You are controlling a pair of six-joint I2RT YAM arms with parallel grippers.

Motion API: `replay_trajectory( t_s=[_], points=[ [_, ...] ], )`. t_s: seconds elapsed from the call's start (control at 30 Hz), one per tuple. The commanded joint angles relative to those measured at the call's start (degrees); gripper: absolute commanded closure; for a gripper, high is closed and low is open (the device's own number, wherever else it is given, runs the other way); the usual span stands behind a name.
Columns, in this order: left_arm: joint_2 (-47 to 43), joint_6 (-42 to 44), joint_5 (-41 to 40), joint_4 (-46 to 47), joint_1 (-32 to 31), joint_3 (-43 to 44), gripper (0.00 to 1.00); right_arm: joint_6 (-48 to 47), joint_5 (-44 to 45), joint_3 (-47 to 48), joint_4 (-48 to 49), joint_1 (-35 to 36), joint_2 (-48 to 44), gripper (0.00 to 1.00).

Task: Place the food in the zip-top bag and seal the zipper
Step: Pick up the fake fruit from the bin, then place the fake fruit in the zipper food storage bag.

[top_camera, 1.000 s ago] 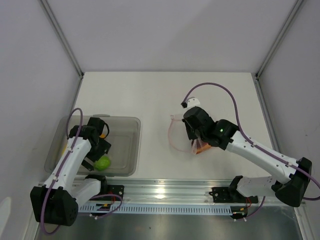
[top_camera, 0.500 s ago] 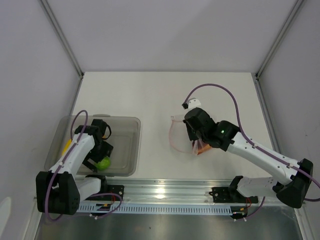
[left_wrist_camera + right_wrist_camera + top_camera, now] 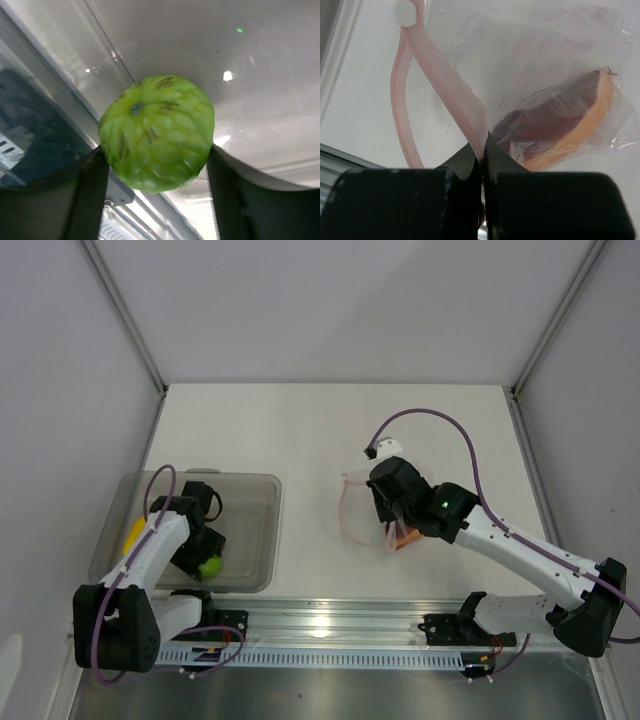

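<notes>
Right, zip-top bag (image 3: 535, 60) sits right of centre on desk (image 3: 320, 430). One dark-red slice (image 3: 560, 120) inside, clear to me only on right wrist view. Right end effector (image 3: 482, 155) closed, pinching bag at pink zipper (image 3: 445, 75). Left wrist view: left end effector (image 3: 157, 152) gripping one lime-green fruit (image 3: 157, 132) inside grey bin (image 3: 255, 530). Overhead adds one yellow piece (image 3: 133, 533) in bin. White desk, pale grey walls.

No text, label, brand, number or sign can be read anywhere.

Table (image 3: 300, 430) with grey bin (image 3: 252, 522), clear bag (image 3: 358, 512)
</notes>
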Motion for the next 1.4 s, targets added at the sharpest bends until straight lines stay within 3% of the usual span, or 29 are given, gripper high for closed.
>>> replay_trajectory(
  t_s=[0.0, 0.13, 0.27, 0.3, 0.47, 0.5, 0.53, 0.67, 0.77, 0.9, 1.1, 1.27, 1.37],
  points=[
    [-3.2, 1.6, 2.2, 2.0, 0.7, -0.4, 0.38, 0.4, 1.2, 0.4, 1.7, 0.2, -0.2, 1.00],
    [-6.1, 2.6, 3.6, 0.9, 0.7, 0.7, 0.47, 0.5, 1.6, 0.8, 1.3, 0.2, 0.1, 1.00],
    [-10.6, 3.4, 4.1, -1.1, 0.7, 4.3, 0.67, 0.4, 2.3, 1.9, 0.4, -0.2, 0.4, 1.00],
    [-12.9, 4.4, 4.3, -1.2, 0.7, 4.9, 0.77, 0.3, 2.3, 2.5, 0.2, -0.7, 0.5, 1.00],
    [-20.5, 10.0, 11.8, 3.8, 0.6, 7.8, 0.99, -0.2, 0.9, 4.4, 0.1, -2.1, 1.4, 1.00],
    [-23.4, 12.1, 17.3, 7.7, 0.6, 7.7, 0.99, -0.6, 0.5, 5.2, 0.0, -2.4, 2.0, 1.00],
    [-25.1, 12.1, 17.4, 7.7, 0.6, 7.0, 0.99, -0.6, 0.4, 5.5, 0.0, -2.7, 2.0, 1.00],
    [-33.4, 15.9, 37.0, 28.0, -0.5, 2.4, 0.99, -0.9, -0.2, 7.5, -0.5, -3.3, 3.7, 1.00],
    [-36.1, 14.8, 41.8, 35.5, -3.2, 0.1, 0.99, -0.6, -1.9, 8.4, -0.6, -3.6, 4.1, 1.00],
    [-33.3, 16.1, 47.0, 46.6, -9.7, 0.7, 0.99, 0.4, -5.2, 8.3, 0.0, -3.7, 4.0, 1.00],
    [-25.9, 18.9, 43.4, 54.7, -25.2, 2.9, 0.99, 2.4, -9.7, 7.3, 1.4, -3.9, 3.1, 1.00],
    [-18.5, 23.8, 34.9, 57.2, -38.3, 7.5, 0.99, 3.6, -13.4, 6.7, 2.1, -4.8, 2.2, 1.00],
    [-15.5, 24.4, 32.9, 58.5, -41.3, 8.7, 1.00, 3.8, -13.9, 6.7, 2.1, -5.0, 1.9, 1.00]
  ],
)
